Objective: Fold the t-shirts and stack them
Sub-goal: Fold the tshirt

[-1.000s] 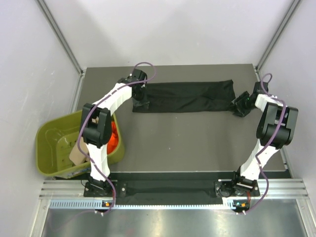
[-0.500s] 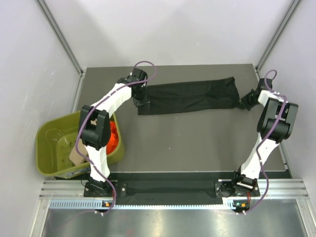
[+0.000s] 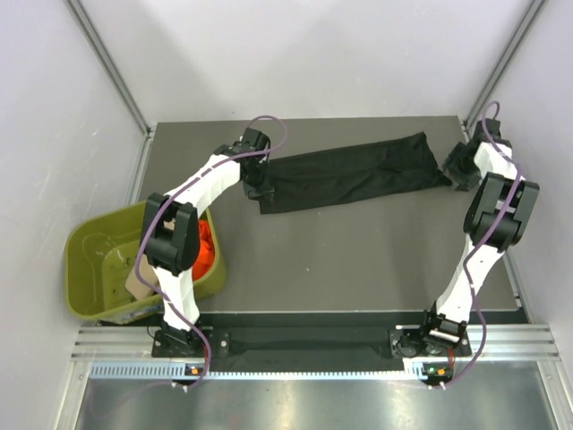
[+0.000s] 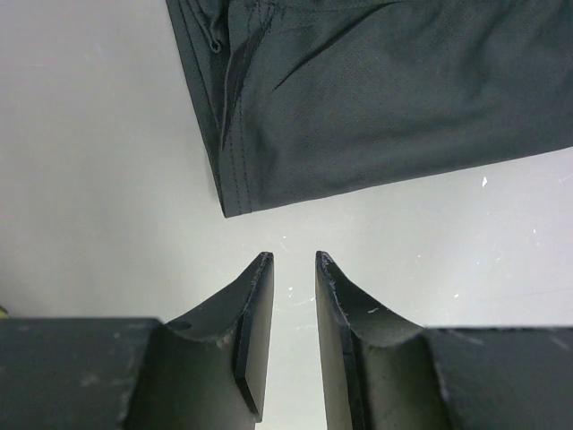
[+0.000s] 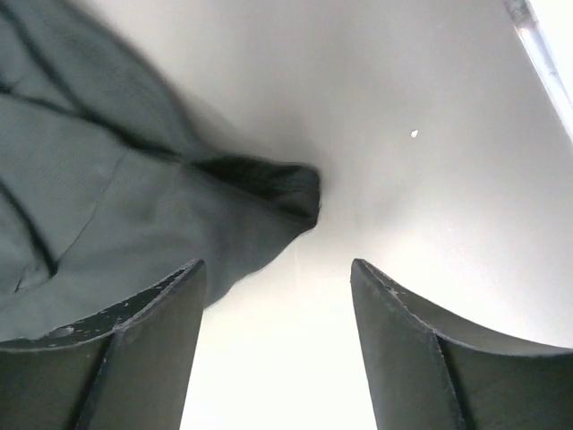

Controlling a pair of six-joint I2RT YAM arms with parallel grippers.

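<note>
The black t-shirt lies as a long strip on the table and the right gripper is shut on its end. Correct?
No: the right gripper is open, the end of the black t-shirt lying ahead of its jaws, as the right wrist view shows. The rest is right.

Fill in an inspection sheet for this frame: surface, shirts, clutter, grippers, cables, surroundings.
Surface: dark table, a few pale specks.
Job's things: black shirt folded into a long strip across the far side; orange shirt in the tub; beige item beside it, too small to tell.
Clutter: green tub at the table's left edge.
Grippers: left gripper narrowly open, empty, just short of the strip's left corner; right gripper wide open, the strip's right end ahead of it, not gripped.
Cables: purple cables looped above both wrists.
Surroundings: white walls; metal rail at the near edge.
</note>
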